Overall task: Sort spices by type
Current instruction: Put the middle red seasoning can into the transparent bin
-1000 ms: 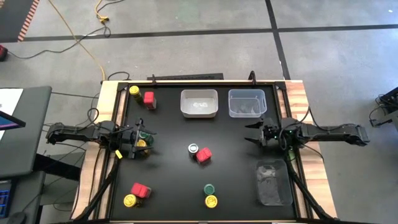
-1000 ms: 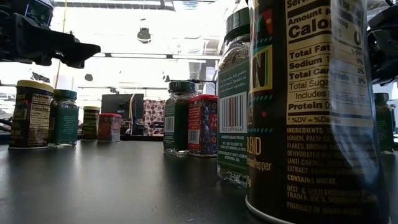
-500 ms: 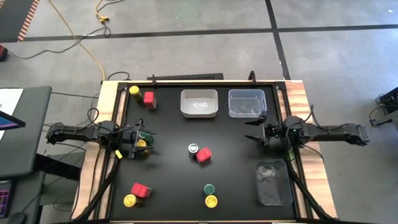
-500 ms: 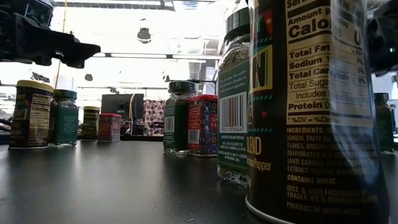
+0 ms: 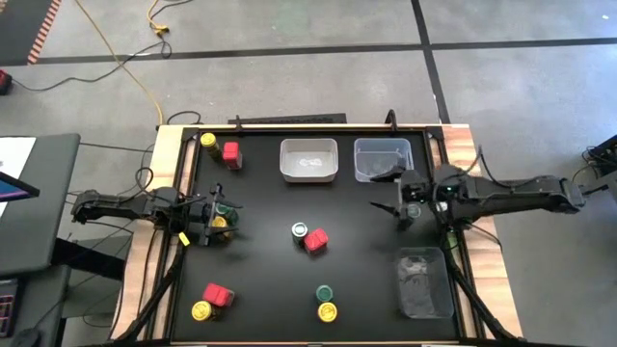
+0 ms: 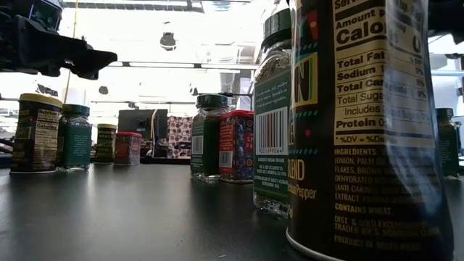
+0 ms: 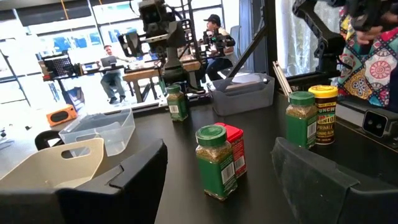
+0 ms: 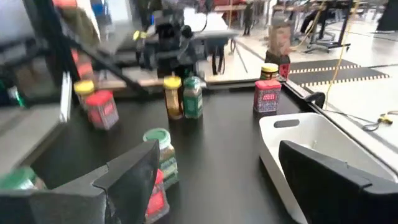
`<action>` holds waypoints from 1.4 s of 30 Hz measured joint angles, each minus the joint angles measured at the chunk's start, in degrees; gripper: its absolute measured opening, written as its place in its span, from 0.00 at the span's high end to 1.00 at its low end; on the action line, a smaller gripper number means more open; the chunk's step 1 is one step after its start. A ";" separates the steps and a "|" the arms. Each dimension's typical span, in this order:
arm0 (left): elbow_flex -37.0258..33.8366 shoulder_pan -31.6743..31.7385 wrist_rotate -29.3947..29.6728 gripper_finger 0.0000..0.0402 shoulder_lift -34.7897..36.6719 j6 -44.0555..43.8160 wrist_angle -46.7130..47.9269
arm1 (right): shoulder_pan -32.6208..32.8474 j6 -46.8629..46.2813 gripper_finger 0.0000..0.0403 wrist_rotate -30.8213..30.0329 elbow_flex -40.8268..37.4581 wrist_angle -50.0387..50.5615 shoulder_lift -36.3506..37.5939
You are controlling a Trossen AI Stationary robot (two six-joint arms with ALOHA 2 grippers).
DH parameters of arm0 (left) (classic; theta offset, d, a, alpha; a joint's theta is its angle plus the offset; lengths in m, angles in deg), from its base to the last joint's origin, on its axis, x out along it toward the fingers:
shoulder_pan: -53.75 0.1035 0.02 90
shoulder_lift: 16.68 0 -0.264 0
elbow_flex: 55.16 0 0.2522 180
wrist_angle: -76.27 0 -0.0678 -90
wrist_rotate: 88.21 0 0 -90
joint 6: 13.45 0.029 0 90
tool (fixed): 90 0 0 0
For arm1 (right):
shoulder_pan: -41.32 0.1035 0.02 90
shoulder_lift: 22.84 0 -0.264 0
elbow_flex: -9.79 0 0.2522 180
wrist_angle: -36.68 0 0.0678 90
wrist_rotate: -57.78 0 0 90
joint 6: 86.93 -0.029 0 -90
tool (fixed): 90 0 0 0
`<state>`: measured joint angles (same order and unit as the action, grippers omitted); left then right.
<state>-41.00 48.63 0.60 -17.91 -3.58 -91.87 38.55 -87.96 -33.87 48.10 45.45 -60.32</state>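
Observation:
Spice containers stand in pairs on the black table (image 5: 366,260). A yellow-lidded jar (image 5: 207,141) and a red box (image 5: 231,153) are at the far left. A green-lidded jar (image 5: 300,230) and a red box (image 5: 316,240) stand mid-table. A green-lidded jar (image 5: 325,292) and a yellow-lidded jar (image 5: 328,311) sit near the front. A red box (image 5: 217,294) and a yellow-lidded jar (image 5: 201,310) are at the near left. My left gripper (image 5: 209,217) hangs open and level above a green-lidded jar (image 5: 223,205) and a yellow-lidded jar (image 5: 220,221). My right gripper (image 5: 388,190) is open, raised above the table's right side.
A white bin (image 5: 308,160) and a clear bin (image 5: 383,159) stand at the far edge. Another clear bin (image 5: 424,282) lies at the near right. One more green-lidded jar (image 7: 177,102) stands by the right arm's side. People sit in the room beyond (image 7: 214,34).
My right gripper has risen and reached out a little toward the table's middle, rolling slightly at the wrist and staying open. In the low view it has gone up out of the top right corner. The containers have not moved.

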 joint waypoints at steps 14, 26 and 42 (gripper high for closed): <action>0.00 0.02 0.00 0.31 0.02 0.00 0.01 | 2.04 8.85 0.11 1.96 23.21 18.25 -26.76; 0.00 0.01 0.00 0.31 0.02 0.00 0.00 | 5.53 13.56 0.11 4.79 37.81 26.73 -43.81; 0.00 -0.01 0.01 0.31 0.02 0.00 -0.01 | 9.21 15.71 0.11 7.39 49.16 35.47 -62.04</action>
<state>-41.00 48.63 0.61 -17.89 -3.58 -91.87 47.77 -72.25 -26.49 97.26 80.91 -122.36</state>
